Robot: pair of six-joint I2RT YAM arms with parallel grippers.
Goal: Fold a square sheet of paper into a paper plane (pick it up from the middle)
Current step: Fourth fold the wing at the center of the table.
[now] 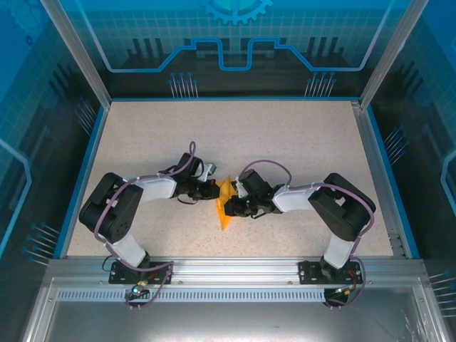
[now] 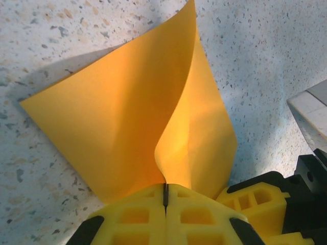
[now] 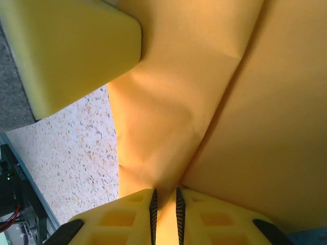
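Speckled beige table [image 1: 214,128], blue-walled cell. Thin orange-yellow square sheet of paper [image 1: 226,208] sits part-folded at centre, long axis 12-to-6. At its 9 o'clock the left gripper [image 2: 164,195], at 3 the right gripper [image 3: 165,203]. Both are pinched tight on it, equally near.

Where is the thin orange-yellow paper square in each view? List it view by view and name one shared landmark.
Top external: thin orange-yellow paper square at table centre, between both claws.
Left wrist: paper square mid-frame, curling up from the shut left claw.
Right wrist: paper square across centre and right, pinched in the right claw.
Shared landmark: speckled beige tabletop.
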